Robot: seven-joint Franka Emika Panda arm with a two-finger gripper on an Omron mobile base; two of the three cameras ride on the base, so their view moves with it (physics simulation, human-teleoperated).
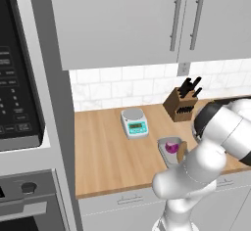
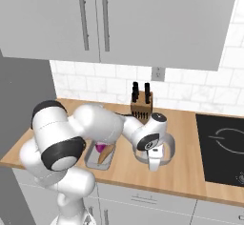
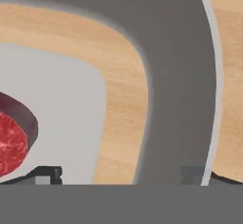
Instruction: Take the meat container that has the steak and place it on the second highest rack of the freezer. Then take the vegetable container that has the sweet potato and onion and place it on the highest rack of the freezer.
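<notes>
The gripper point(image 3: 121, 173), jaws spread, straddled the meat container's wall point(image 3: 175, 99) beside the steak point(image 3: 10, 144); closing to grasp appeared the next move

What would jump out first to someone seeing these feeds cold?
The white arm bent low over the wooden counter, its gripper down at the meat container's rim. In the hand view, the red steak lies at the left edge, inside that container. Beside the arm sits the vegetable container with the purple onion and the sweet potato.
</notes>
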